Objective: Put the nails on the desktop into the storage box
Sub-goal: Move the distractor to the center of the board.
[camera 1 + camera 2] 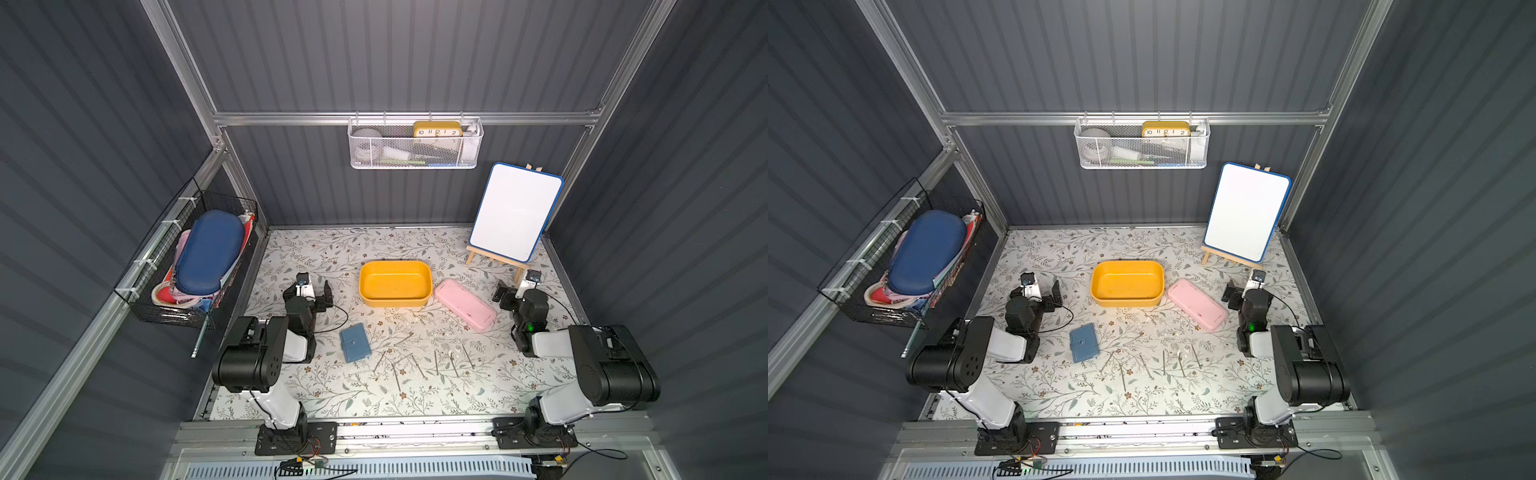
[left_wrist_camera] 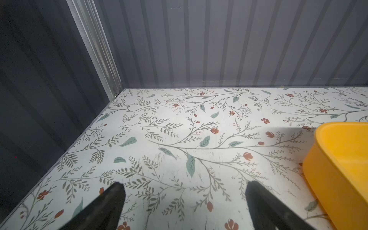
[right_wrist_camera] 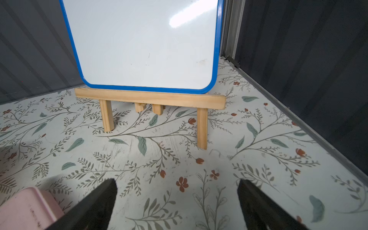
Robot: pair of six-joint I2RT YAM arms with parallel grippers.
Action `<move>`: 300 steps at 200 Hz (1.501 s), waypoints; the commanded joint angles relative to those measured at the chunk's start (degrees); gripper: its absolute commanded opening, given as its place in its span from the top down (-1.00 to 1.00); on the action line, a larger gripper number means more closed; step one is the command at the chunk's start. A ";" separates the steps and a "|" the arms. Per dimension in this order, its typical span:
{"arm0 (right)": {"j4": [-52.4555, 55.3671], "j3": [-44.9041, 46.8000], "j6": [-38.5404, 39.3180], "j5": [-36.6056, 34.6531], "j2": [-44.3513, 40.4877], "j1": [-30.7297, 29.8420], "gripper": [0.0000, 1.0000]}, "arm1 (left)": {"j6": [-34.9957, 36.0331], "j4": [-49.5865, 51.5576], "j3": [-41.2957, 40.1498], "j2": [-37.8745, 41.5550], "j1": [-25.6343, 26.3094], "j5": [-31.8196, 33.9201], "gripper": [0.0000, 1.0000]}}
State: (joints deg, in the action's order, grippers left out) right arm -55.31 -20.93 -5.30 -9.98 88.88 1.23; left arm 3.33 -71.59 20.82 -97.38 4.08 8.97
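Note:
Several thin dark nails [image 1: 436, 362] [image 1: 1164, 361] lie scattered on the floral desktop [image 1: 324, 257] [image 1: 1059, 249], in front of the storage box. The storage box [image 1: 395, 284] [image 1: 1127, 284] is a yellow tub, open and seemingly empty, standing mid-table; its corner also shows in the left wrist view [image 2: 342, 169]. My left gripper [image 1: 309, 296] [image 1: 1038, 294] [image 2: 185, 185] hovers open to the left of the tub, with only bare desktop between its fingers. My right gripper [image 1: 517, 293] [image 1: 1246, 293] [image 3: 178, 182] stands open at the right, facing the easel and holding nothing. Neither wrist view shows the nails.
A flat pink case [image 1: 465, 304] [image 3: 25, 207] lies right of the tub. A blue wallet [image 1: 354, 343] lies left of the nails. A whiteboard on a wooden easel [image 1: 515, 212] [image 3: 147, 43] stands back right. A white mesh basket [image 1: 415, 143] and a black wire basket [image 1: 195, 266] hang on the walls.

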 commanded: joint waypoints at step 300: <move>75.88 -26.86 -25.74 3.68 -11.31 -32.30 0.61 | -48.24 77.05 13.57 26.68 35.47 -9.25 0.30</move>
State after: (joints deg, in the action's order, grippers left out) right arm 16.99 -47.22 -27.53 -7.99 75.68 -29.69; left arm -34.85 -1.41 36.27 -71.75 38.39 0.93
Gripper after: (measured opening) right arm 0.193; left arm 0.346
